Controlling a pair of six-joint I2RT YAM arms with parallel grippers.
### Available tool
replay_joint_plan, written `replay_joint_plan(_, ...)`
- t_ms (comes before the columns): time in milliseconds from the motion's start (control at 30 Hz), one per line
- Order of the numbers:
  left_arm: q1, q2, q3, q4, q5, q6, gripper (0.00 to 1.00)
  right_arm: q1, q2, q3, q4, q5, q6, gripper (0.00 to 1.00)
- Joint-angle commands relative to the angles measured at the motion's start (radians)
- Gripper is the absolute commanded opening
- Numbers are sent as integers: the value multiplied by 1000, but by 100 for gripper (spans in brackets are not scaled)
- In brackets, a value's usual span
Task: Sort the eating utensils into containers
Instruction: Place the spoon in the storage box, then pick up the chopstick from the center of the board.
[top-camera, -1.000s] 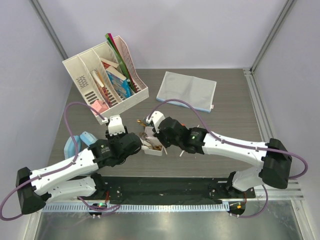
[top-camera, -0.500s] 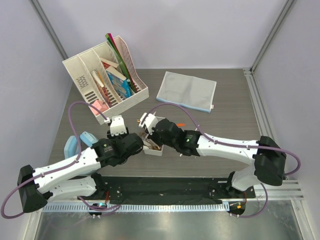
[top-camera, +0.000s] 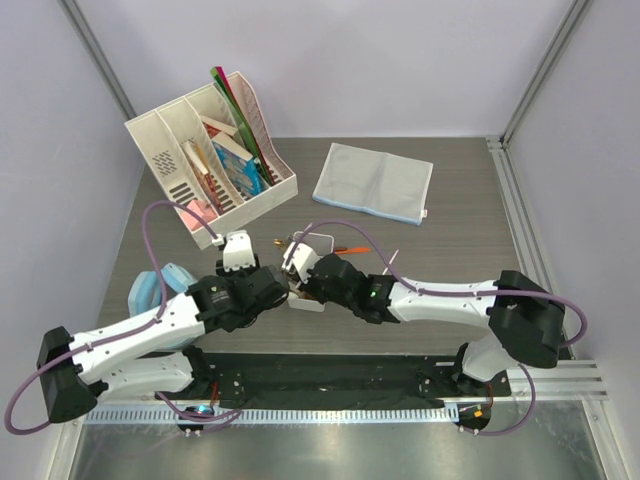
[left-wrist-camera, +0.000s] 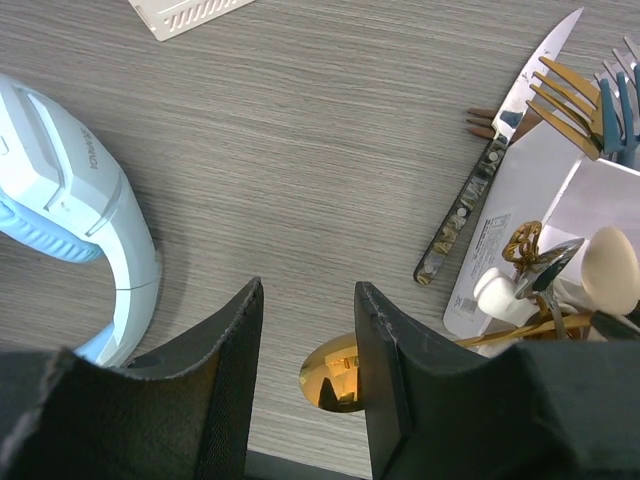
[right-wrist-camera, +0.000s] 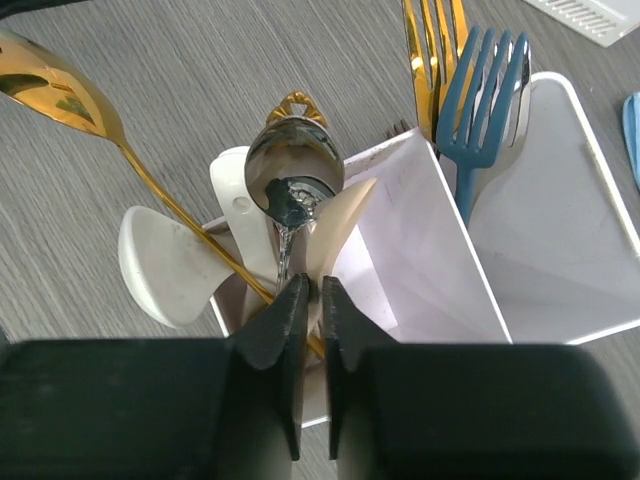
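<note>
The beige spoon (right-wrist-camera: 293, 170) points straight ahead from the right hand (right-wrist-camera: 311, 290), whose fingers are at its handle above the spoon compartment of the box (right-wrist-camera: 560, 250); the left hand (left-wrist-camera: 308, 300) hangs open nearby

worktop (left-wrist-camera: 300, 150): matt grey wood-grain;
box (right-wrist-camera: 560, 230): smooth white translucent plastic;
gold spoon (right-wrist-camera: 45, 90): glossy polished metal;
silver spoon (right-wrist-camera: 293, 160): mirror-bright metal;
soup spoon (right-wrist-camera: 165, 265): smooth white, ceramic-looking;
cloth (top-camera: 375, 180): matt grey-blue fabric

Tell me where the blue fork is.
The blue fork sits at the upper right of the right wrist view, leaning over the far rim of the box, right of the gold fork.
</note>
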Motion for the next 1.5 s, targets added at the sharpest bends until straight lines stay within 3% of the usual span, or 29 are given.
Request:
replay_joint_plan(0,5,17,39,15,-34,10,43,1,-62,-24,61,43,43,21)
replay_joint_plan(200,5,55,33,35,-27,7,43,3,-141,-73,40,129,98,33)
replay_joint_plan(300,5,55,30,41,-28,5,44,3,-206,-105,47,165,109,54)
replay_joint_plan(433,5,52,26,47,-28,5,44,3,-274,-125,52,217,115,53)
replay_joint_plan(533,5,47,30,26,-36,-8,44,1,-325,-116,1,421,213,56)
replay_joint_plan(600,5,32,29,12,-38,-15,44,-20,-348,-102,-87,567,303,59)
replay_joint_plan(667,5,15,18,8,-39,-19,43,-87,-360,-63,-242,600,377,59)
replay_joint_plan(767,5,-22,-7,17,-41,-21,43,-184,-343,-44,-379,566,528,55)
replay_joint_plan(933,5,-51,-28,29,-41,-25,43,-440,-239,-21,-483,315,701,54)
replay_joint_plan(1167,5,-40,-24,17,-41,-27,43,-496,-24,25,-480,163,715,56)
replay_joint_plan(1467,5,-32,-39,18,-41,-38,44,-533,68,11,-477,101,758,54)
